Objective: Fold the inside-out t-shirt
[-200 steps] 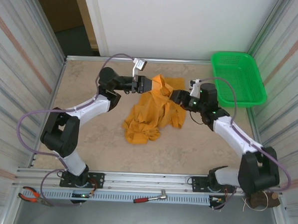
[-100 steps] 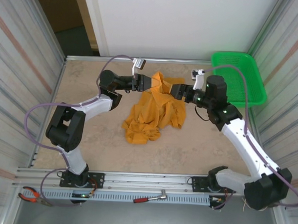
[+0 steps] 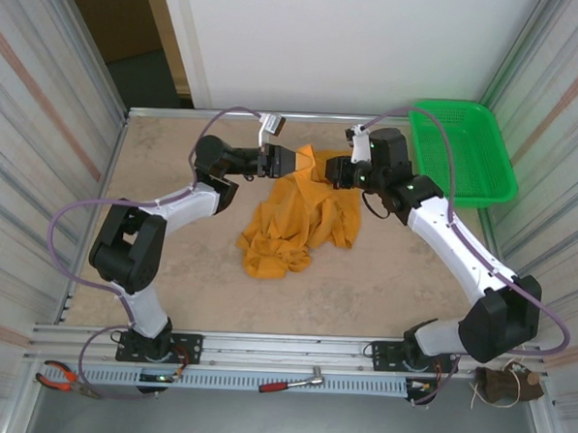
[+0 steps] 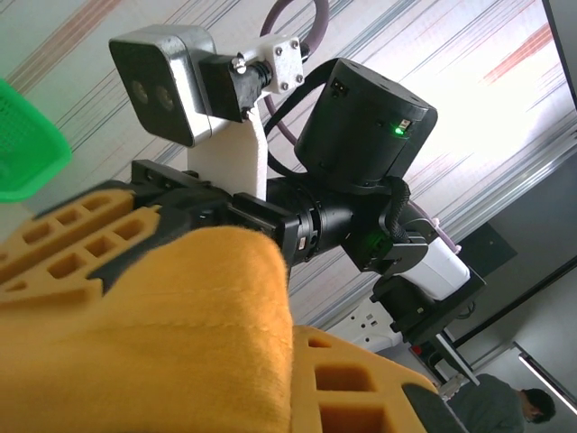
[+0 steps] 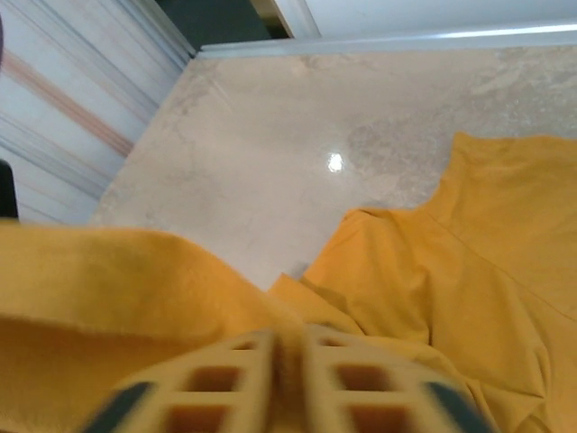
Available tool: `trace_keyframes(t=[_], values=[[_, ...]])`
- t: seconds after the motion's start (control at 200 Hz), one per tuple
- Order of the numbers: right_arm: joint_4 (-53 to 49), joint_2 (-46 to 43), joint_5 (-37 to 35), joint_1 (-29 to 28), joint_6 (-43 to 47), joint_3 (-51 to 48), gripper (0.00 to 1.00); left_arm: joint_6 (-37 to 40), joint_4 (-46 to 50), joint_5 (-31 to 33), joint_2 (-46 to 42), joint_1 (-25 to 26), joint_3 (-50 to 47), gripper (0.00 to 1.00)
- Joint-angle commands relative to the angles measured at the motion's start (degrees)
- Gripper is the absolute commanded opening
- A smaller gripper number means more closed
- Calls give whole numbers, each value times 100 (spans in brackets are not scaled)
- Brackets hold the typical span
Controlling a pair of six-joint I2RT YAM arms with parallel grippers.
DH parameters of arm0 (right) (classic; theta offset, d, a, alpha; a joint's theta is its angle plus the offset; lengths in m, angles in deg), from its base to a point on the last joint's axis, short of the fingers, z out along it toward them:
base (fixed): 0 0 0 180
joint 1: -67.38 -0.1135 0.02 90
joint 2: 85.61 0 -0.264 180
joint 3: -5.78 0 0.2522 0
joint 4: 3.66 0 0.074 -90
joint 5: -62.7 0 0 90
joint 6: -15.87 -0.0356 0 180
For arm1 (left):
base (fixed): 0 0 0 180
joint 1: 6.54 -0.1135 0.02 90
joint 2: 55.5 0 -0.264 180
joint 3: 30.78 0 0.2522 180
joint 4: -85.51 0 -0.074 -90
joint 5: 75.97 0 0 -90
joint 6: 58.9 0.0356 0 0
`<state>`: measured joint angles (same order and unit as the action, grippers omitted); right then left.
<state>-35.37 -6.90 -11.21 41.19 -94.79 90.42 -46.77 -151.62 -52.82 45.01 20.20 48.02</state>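
The inside-out t-shirt (image 3: pixel 294 217) is a crumpled mustard-orange heap in the middle of the table, its top part lifted between both arms. My left gripper (image 3: pixel 294 162) is shut on a fold of the shirt's upper left edge; the orange cloth (image 4: pixel 162 334) bulges between its fingers. My right gripper (image 3: pixel 332 172) is shut on the shirt's upper right edge, with a thin pinch of cloth (image 5: pixel 287 361) between the two pads. In the right wrist view, more of the shirt (image 5: pixel 469 253) lies on the table below. No print shows.
A green basket (image 3: pixel 464 153) stands at the far right corner. Striped walls close the table (image 3: pixel 170 268) on left and right, a white wall at the back. Pliers (image 3: pixel 62 377) and a red-handled tool (image 3: pixel 295 382) lie on the front rail.
My right gripper swung left and toward the back, reached the shirt's upper right edge and shut on it. The left gripper kept its hold and stayed about where it was.
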Motion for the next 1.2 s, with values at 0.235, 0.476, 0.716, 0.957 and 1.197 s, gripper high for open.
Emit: trace_keyframes(t=[0.235, 0.476, 0.716, 0.957, 1.197], values=[[507, -1315, 1977, 741, -664, 30, 0, 1190, 1293, 588, -409, -393, -151, 43], [1272, -1438, 2317, 907, -1414, -363, 0, 1648, 2023, 1234, -812, -803, -729, 62], [1523, -1438, 2375, 891, -1641, -703, 0, 4177, 5552, 2967, -2396, -264, -915, 64], [1588, -1527, 2261, 836, -1716, -941, 0, 5407, 7073, 6279, -3101, 1316, -823, 64], [1593, -1527, 2157, 793, -1741, -996, 0, 4833, 7572, 7208, -2712, 1777, -658, 64]])
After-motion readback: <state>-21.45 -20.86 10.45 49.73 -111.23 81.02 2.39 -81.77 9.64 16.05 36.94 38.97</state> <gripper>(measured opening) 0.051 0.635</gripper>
